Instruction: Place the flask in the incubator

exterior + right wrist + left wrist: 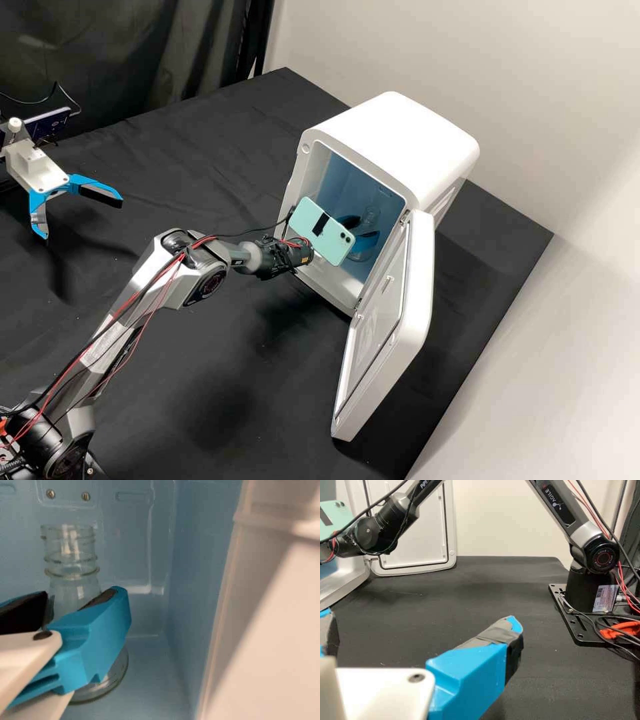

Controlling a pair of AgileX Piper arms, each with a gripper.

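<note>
The clear glass flask [70,555] stands upright on the blue floor inside the white incubator [400,133], whose door [393,313] hangs wide open. The right gripper [80,597] reaches into the chamber, its fingers closed against the flask's sides. The left gripper [77,213] hangs above the black worktop [200,147] well away from the incubator, fingers spread wide and holding nothing.

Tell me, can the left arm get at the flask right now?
Probably not. The flask stands inside the incubator, gripped by the right gripper, and the right arm blocks the doorway; the left gripper hangs open far across the bench.
</note>
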